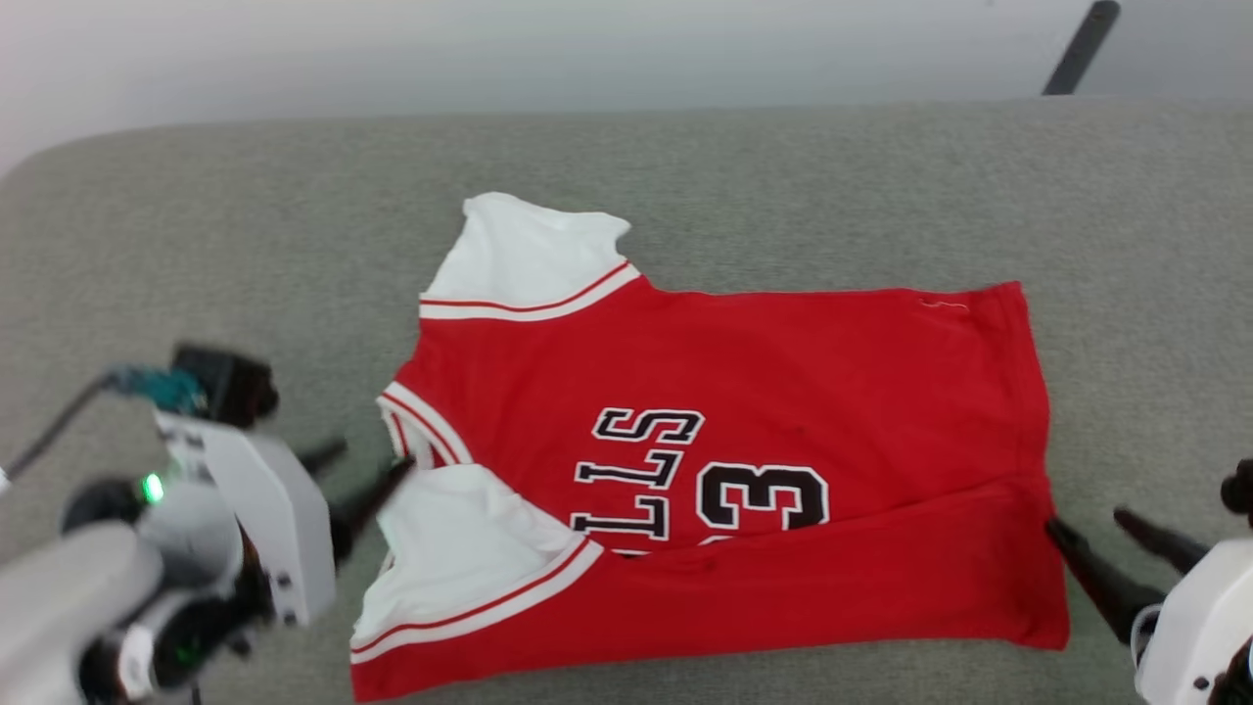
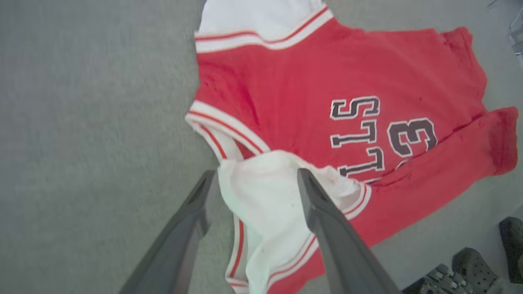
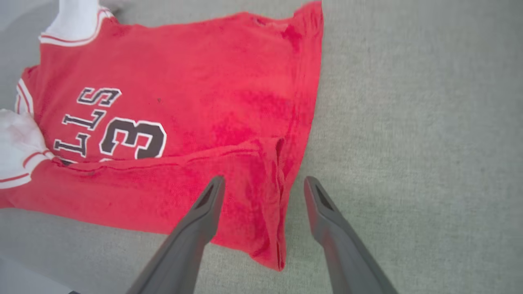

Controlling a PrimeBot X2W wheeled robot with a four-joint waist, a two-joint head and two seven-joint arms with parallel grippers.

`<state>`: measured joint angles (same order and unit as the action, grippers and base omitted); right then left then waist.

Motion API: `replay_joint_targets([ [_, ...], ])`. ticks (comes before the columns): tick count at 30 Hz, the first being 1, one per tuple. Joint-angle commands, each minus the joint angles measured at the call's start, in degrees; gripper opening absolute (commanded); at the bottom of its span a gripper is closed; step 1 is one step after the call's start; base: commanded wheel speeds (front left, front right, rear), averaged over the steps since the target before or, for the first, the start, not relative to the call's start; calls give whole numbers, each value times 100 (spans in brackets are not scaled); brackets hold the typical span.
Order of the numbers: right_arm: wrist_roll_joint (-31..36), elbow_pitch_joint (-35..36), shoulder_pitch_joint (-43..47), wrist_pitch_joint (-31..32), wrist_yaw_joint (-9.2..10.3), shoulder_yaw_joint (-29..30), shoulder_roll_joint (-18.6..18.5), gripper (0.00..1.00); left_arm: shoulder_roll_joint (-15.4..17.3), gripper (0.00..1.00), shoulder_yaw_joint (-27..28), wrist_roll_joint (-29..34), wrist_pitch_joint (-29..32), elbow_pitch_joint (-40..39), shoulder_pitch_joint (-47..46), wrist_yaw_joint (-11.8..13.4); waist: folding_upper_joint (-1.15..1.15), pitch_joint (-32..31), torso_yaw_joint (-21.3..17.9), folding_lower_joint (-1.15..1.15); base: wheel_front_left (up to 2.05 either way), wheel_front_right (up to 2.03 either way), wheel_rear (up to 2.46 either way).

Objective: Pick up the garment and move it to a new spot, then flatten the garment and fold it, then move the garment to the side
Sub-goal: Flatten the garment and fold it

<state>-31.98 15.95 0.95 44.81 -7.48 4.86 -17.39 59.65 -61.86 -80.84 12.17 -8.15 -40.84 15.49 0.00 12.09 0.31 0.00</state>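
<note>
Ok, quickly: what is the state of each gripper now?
Left gripper: open, holding nothing, at a white sleeve of the garment.
Right gripper: open, holding nothing, at its hem.

A red jersey-style shirt (image 1: pixel 744 392) with white short sleeves lies sideways on a grey woven-fabric surface (image 1: pixel 245 245), its near long side folded over so that part of the black-and-white lettering and number is covered. The robot's left gripper (image 1: pixel 375 458), fingers parted, points at the nearer white sleeve beside the collar. The right gripper (image 1: pixel 1087 519), also parted, sits at the hem's near corner.
</note>
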Motion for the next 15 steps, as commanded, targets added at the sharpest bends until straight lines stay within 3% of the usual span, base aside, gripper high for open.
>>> replay_joint_targets([
  [1, 19, 58, -113, -257, -1, -83, -49, 100, 13, 100, 71, 197, -56, 23, -204, -11, 0, 64, -136, 0, 0, 0, 0],
  [6, 140, 99, -353, -1129, -2, -346, -179, 100, -52, 100, 279, 517, -146, 237, -751, -188, 0, 176, -393, 0, 0, 0, 0],
  [15, 175, -17, -712, -2313, -1, -768, -264, 100, -331, 100, 480, 892, -51, 1069, -1665, -802, 0, 506, -900, 0, 0, 0, 0],
])
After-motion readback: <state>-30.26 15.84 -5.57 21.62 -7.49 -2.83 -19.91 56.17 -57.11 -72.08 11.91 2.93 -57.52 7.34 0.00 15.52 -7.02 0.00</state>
